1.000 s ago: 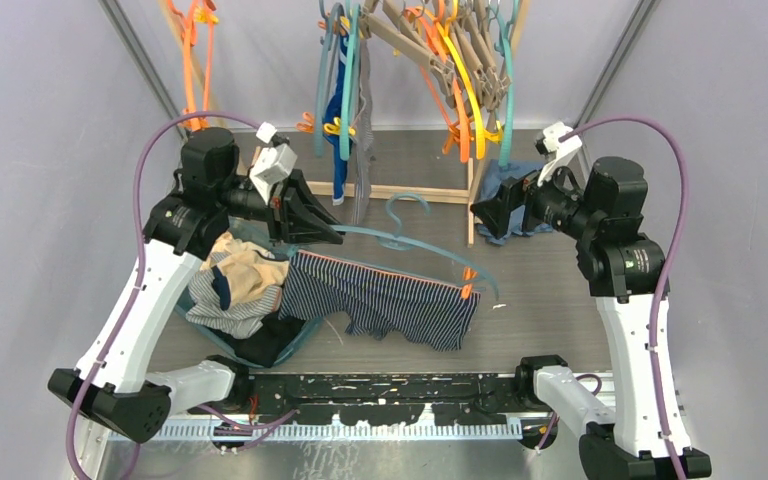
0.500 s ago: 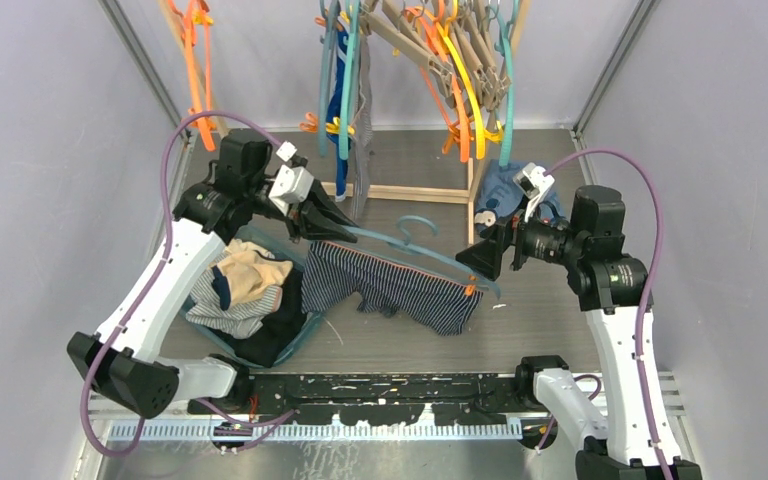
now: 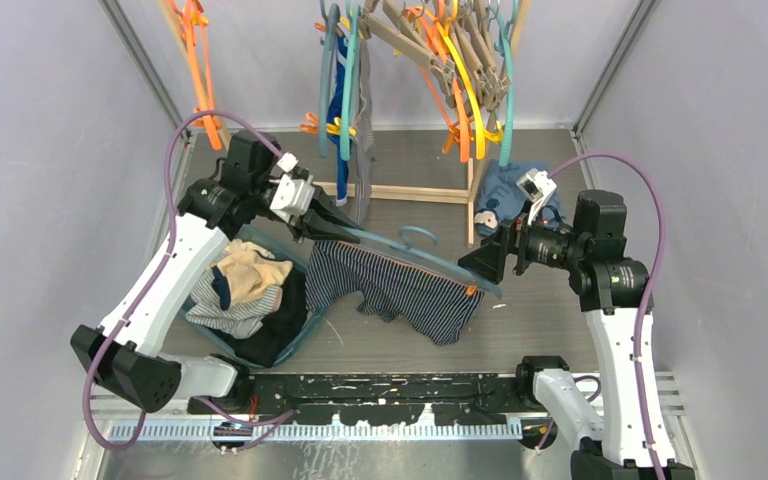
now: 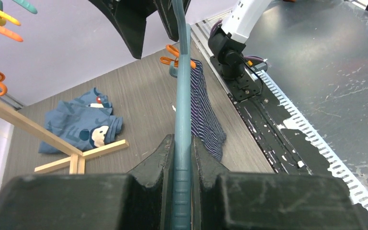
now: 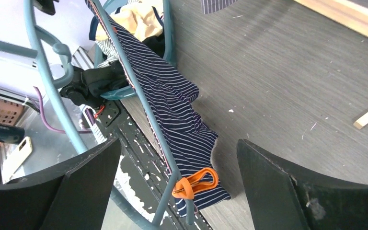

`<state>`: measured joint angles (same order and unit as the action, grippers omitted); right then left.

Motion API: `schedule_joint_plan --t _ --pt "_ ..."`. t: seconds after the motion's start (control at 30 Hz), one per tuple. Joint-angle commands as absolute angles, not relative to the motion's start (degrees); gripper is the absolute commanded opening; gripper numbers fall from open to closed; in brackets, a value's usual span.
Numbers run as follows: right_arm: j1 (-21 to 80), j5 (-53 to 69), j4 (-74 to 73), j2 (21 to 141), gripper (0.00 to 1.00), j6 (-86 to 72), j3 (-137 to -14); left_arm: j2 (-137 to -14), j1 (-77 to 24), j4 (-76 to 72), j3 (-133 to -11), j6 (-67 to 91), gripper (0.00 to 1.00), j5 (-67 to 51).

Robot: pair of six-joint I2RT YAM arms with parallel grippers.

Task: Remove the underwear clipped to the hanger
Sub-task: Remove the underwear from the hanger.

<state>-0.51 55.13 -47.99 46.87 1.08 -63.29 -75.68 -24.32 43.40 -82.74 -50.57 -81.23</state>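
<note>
Right wrist, pinstriped underwear (image 5: 172, 96) just ahead of spread right hand (image 5: 178, 143)

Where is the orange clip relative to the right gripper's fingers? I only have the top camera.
Observer: The right wrist camera shows the orange clip framed between the open fingers of the right gripper, touching neither.
Operator: And the left gripper's hold on the hanger?
Observer: The left wrist camera shows the left gripper shut on the teal hanger, whose bar runs straight out between its fingers toward that clip.
</note>
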Motion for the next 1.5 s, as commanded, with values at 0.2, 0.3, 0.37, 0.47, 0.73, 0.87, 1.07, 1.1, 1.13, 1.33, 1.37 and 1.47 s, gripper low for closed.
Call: schedule_joint_plan --t 0.2,0.3,0.37,0.47,0.73,0.87,1.07,1.1,1.13,1.33,1.37,1.47 --pt "-0.8 60.1 -58.3 52.6 0.88 10.0 -65.3 -68.9 -24.2 46.8 -82.0 -58.5 0.00 -81.8" --pt "-0.9 62.6 -59.3 52.8 0.85 12.0 -65.5 -68.7 -24.2 46.9 -81.5 -59.0 0.00 -80.9" --pt "-0.8 63.9 -59.9 52.8 0.83 12.8 -65.5 -68.5 -24.2 46.6 -81.0 -59.1 0.00 -80.6" --pt "-0.9 65.2 -60.7 52.6 0.79 14.0 -65.5 -68.3 -24.2 46.2 -80.5 -59.1 0.00 -80.1" --pt "-0.9 66.0 -60.6 52.4 0.70 14.6 -65.1 -67.1 -23.6 45.2 -79.4 -58.9 0.00 -79.6" --pt "-0.9 65.6 -60.4 53.1 0.67 14.5 -65.1 -66.7 -23.3 44.9 -79.1 -58.6 0.00 -79.8" --pt "-0.9 64.9 -60.0 53.9 0.66 13.9 -64.9 -66.3 -23.0 45.0 -79.3 -58.7 0.00 -80.2" --pt "-0.9 65.1 -60.1 54.0 0.66 13.8 -64.9 -66.3 -23.0 45.1 -79.5 -58.7 0.00 -80.2" --pt "-0.9 65.2 -60.0 54.1 0.65 13.9 -64.9 -66.3 -22.9 45.2 -79.6 -58.6 0.00 -80.2" --pt "-0.9 66.4 -59.9 54.3 0.57 14.0 -64.3 -66.1 -22.3 45.4 -80.1 -58.7 0.00 -80.7" --pt "-0.9 66.6 -59.9 54.4 0.56 14.1 -64.2 -66.1 -22.2 45.4 -80.1 -58.8 0.00 -80.7" --pt "-0.9 67.0 -59.8 54.5 0.49 14.3 -64.0 -66.1 -22.1 45.4 -80.1 -58.7 0.00 -80.8"
